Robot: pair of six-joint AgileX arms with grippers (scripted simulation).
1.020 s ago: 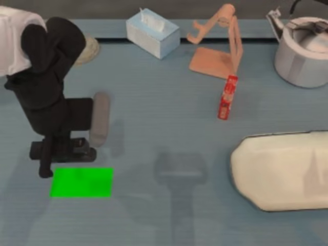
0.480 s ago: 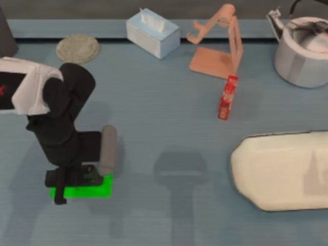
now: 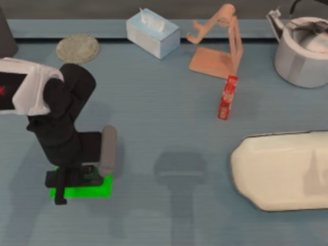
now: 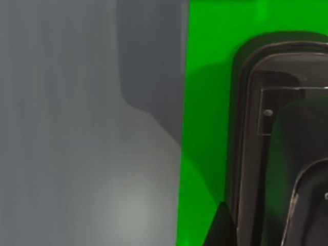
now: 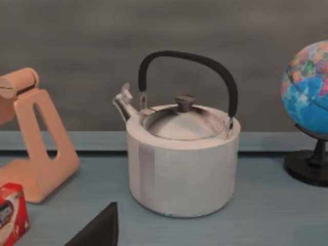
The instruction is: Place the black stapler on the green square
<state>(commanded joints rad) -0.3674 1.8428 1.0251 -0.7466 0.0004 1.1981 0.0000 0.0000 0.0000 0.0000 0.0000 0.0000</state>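
Observation:
The black stapler (image 3: 77, 178) lies crosswise on the green square (image 3: 97, 190) at the table's front left. My left gripper (image 3: 72, 180) stands over it, shut on the stapler, with one dark finger (image 3: 60, 190) reaching down across the green. The left wrist view shows the stapler (image 4: 266, 154) close up on the green square (image 4: 205, 102), with a dark fingertip (image 4: 219, 230) against its side. My right arm (image 3: 279, 169) is parked at the right. Of its gripper, only one dark fingertip (image 5: 100, 230) shows in the right wrist view.
Along the back stand a tissue box (image 3: 152, 32), a pink phone stand (image 3: 218, 48) and a metal kettle (image 3: 302, 48). A red box (image 3: 227, 97) stands mid-table. A round coaster (image 3: 77, 48) lies at the back left. A globe (image 5: 310, 97) stands beside the kettle.
Over the last second my left arm carried the stapler toward the front edge and slightly right, onto the green square. In the last half second it has barely moved.

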